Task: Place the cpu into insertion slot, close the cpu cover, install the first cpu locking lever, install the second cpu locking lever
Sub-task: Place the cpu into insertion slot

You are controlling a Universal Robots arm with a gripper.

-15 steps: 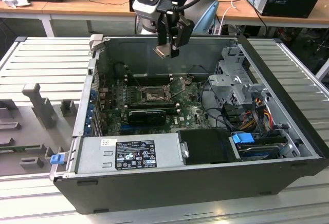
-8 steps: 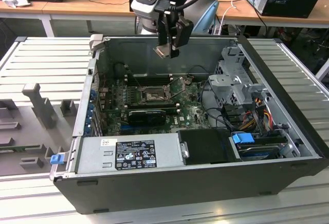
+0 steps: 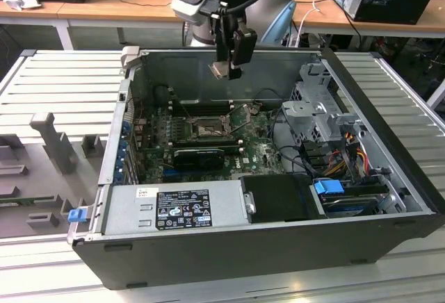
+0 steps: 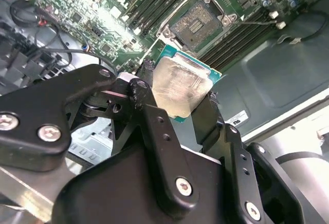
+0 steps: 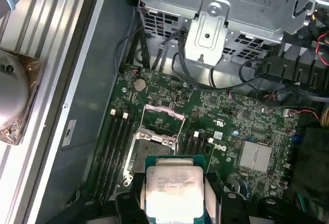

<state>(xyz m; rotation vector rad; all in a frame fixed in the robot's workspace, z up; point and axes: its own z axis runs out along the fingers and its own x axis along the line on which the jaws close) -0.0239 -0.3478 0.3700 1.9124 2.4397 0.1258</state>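
Cpu [image 4: 180, 82] sits clamped by two opposite edges in the gripper [image 3: 224, 72], metal face turned up toward the wrist, well above the insertion slot [image 5: 150, 151], whose dark centre lies uncovered below, a hold that likely keeps its underside free to drop in flat.

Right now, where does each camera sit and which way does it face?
Exterior view: off the arm, above the open dark metal computer case, looking down inside; arm and tool show.
First wrist view: on the wrist, facing down onto the green motherboard; fingertips show.
Second wrist view: on the wrist, oblique, past black tool links.
Both wrist views share the pale square metal cpu and silver-rimmed square insertion slot.
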